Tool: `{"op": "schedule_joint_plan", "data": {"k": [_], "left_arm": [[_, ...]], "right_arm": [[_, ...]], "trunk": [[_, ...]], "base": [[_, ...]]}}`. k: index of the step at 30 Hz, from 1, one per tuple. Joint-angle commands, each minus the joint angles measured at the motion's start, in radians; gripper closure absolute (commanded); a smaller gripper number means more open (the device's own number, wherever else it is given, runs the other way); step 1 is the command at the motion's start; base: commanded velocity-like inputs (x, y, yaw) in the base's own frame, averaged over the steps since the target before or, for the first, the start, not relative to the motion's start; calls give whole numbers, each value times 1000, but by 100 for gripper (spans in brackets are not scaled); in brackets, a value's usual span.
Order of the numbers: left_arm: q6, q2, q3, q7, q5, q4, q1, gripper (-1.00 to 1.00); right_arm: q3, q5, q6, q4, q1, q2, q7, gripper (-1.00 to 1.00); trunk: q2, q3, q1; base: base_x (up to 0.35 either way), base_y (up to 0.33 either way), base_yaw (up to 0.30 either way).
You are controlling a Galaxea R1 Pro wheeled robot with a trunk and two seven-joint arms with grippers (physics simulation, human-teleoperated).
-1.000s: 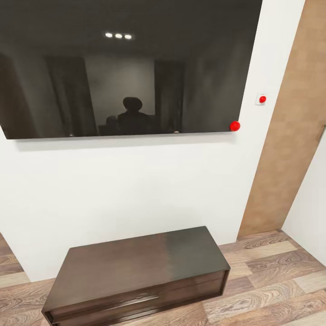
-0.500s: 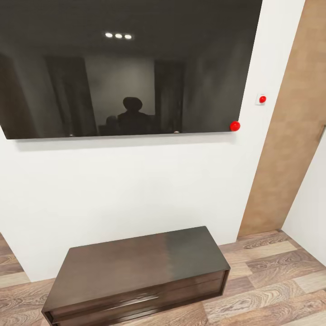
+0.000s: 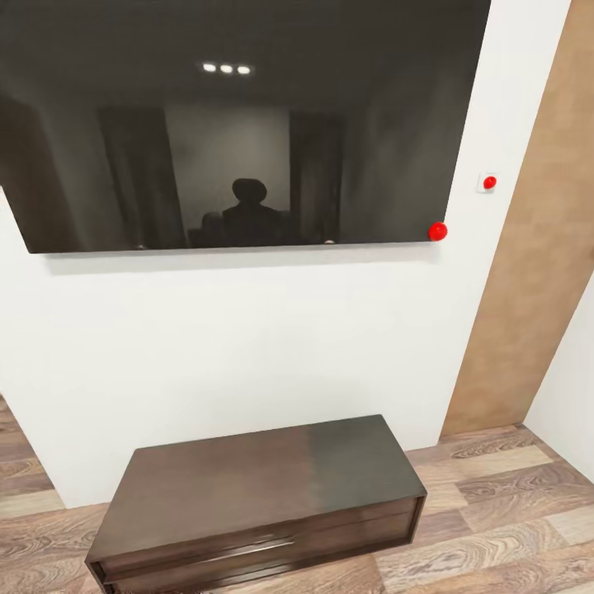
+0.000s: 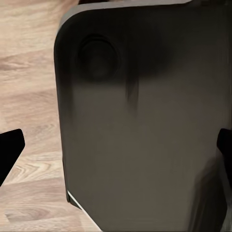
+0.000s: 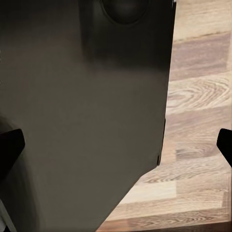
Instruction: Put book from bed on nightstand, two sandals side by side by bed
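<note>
Dark glossy screen (image 3: 239, 124) mounted high on white wall (image 3: 247, 346); dim reflection of a room with three ceiling lights. Red knob (image 3: 438, 231) at screen's lower right corner, small red-buttoned wall switch (image 3: 488, 182) just right of it. Long low dark-brown drawer cabinet (image 3: 264, 503) on wood-plank floor (image 3: 511, 520), set against the wall below the screen. Tan panel (image 3: 536, 272) at far right.

Left wrist view: left gripper (image 4: 116, 154) with black fingertips (image 4: 9, 147) at the frame's two edges, spread wide, nothing between them; dark rounded body (image 4: 140, 125) and plank floor beyond. Right wrist view: right gripper (image 5: 116, 147) likewise spread wide and empty, fingertips (image 5: 9, 145) far apart over a dark body (image 5: 87, 106) and floor.

Book, bed, nightstand, sandals: position relative to either gripper cannot be told from these views.
</note>
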Motion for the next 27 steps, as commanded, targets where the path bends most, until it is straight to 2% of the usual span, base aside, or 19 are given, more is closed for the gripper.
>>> {"op": "schedule_joint_plan", "data": {"k": [1,7,19,27], "left_arm": [[-2,0,0,0,1,-2,0,-100],[-17,0,-1,0,1,-2,0,-100],[-20,0,-1,0,1,-1,0,-100],[-20,0,-1,0,1,-1,0,-100]], "right_arm": [[-1,0,2,-1,0,0,0,-100],[2,0,1,-1,0,0,0,-100],[8,3,1,-1,0,0,0,-100],[8,7,1,-1,0,0,0,-100]], "trunk": [[0,0,0],[0,0,0],[0,0,0],[0,0,0]], "base": [[0,0,158],[0,0,116],[0,0,22],[0,0,229]]}}
